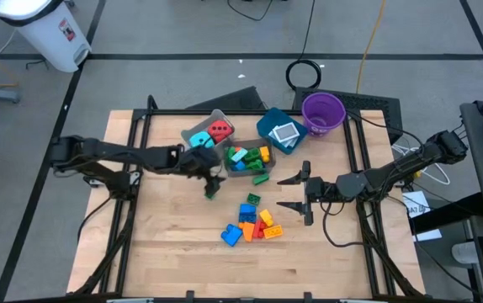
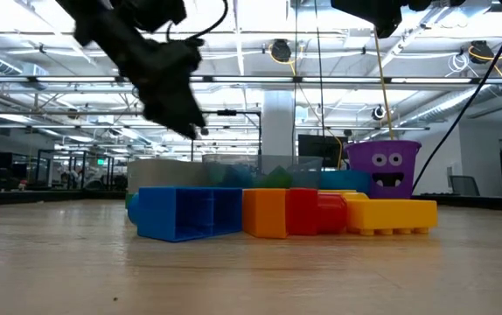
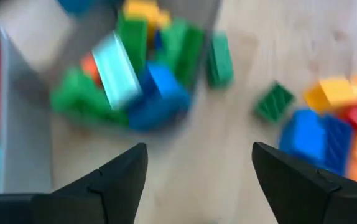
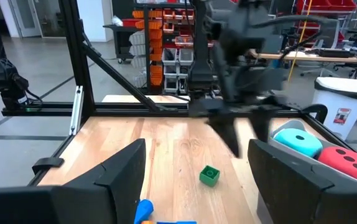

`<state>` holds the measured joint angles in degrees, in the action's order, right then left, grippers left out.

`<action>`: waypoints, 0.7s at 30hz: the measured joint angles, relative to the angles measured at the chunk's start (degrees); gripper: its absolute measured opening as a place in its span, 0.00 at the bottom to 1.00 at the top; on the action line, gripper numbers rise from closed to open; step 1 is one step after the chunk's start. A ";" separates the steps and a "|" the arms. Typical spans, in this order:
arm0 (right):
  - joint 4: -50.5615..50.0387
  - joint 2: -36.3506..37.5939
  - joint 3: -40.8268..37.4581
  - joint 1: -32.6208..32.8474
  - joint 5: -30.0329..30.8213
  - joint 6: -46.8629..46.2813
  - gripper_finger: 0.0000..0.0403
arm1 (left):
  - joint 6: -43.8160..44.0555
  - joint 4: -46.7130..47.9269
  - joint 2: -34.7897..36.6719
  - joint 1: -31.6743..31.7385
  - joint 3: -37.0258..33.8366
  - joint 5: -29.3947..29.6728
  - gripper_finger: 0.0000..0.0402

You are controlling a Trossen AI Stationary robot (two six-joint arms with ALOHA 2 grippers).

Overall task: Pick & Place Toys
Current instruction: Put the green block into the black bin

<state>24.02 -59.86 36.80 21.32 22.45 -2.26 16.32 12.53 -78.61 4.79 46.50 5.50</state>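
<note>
A pile of loose bricks (image 1: 252,222), blue, orange, red and yellow, lies on the table's near middle; it also shows in the low view (image 2: 286,213). A dark bin (image 1: 246,159) holds several more bricks (image 3: 135,74). A small green brick (image 1: 210,194) lies alone on the wood (image 4: 209,175); another green one (image 3: 219,59) lies beside the bin. My left gripper (image 3: 198,155) is open and empty, above the table just left of the dark bin (image 1: 212,171). My right gripper (image 1: 287,192) is open and empty, right of the pile (image 4: 197,149).
A grey bin (image 1: 193,126) at the back holds a cyan cube (image 1: 200,140) and a red cube (image 1: 220,130). A teal bin (image 1: 268,126) holds cards (image 1: 284,133). A purple cup (image 1: 323,111) stands at the far right. Bare wood lies along the near edge.
</note>
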 joint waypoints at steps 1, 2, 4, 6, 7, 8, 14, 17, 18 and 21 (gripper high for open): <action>-0.07 0.00 0.00 0.00 0.01 -0.01 0.63 | 2.44 2.78 0.79 -1.15 0.00 0.00 0.73; 0.05 0.00 0.00 0.00 -0.01 -0.04 0.63 | 4.81 5.69 1.46 -2.28 0.00 0.06 0.72; 0.14 0.00 0.00 0.00 0.03 -0.05 0.63 | 10.42 11.41 1.70 -4.85 0.00 0.06 0.71; 0.38 0.00 0.00 0.00 0.01 -0.15 0.63 | 16.05 16.14 1.39 -7.27 0.00 0.44 0.70; 0.59 0.00 0.00 0.00 0.00 -0.36 0.63 | 18.67 18.15 0.83 -8.50 -0.03 0.89 0.70; 0.64 0.00 0.00 0.00 0.01 -0.59 0.63 | 20.90 18.65 0.19 -9.56 -0.24 1.71 0.70; 1.08 -0.02 0.00 0.00 0.01 -0.73 0.63 | 27.89 17.07 -3.90 -12.49 -1.36 7.25 0.70; 1.06 -0.04 0.00 0.00 0.01 -0.75 0.63 | 28.44 14.93 -6.19 -12.65 -1.36 7.71 0.70; 1.08 -0.04 0.00 0.00 0.01 -0.75 0.63 | 28.43 14.11 -7.04 -12.63 -1.36 7.86 0.70; 1.02 -0.07 0.00 0.00 0.03 -0.69 0.63 | 28.40 12.69 -9.50 -12.59 -1.36 8.09 0.70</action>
<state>25.04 -59.92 36.80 21.32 22.48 -2.95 44.72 25.21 -88.11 -7.79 45.15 13.58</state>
